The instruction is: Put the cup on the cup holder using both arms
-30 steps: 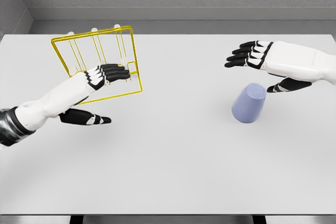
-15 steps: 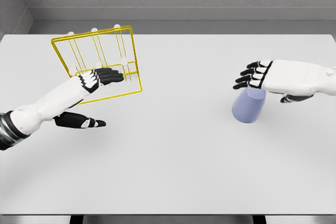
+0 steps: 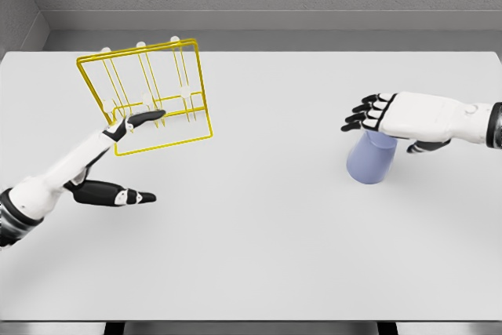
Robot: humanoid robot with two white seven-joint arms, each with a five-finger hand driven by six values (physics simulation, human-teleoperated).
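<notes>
Cup (image 3: 371,160), lavender and upside down, stands toward the right edge of the white worktop (image 3: 259,233). Right hand (image 3: 400,115) hovers over its top, fingers spread, thumb to the right of the cup, gripping nothing. Yellow wire cup holder (image 3: 149,96) sits near the far left corner. Left hand (image 3: 118,158) lies open at its front edge, fingertips over the frame, thumb stretched out below.

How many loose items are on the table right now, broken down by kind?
Lavender-blue plastic cup, lying under the right hand: 1
Yellow wire cup holder rack, with the left hand at its near edge: 1
Total: 2 items on the white table.
</notes>
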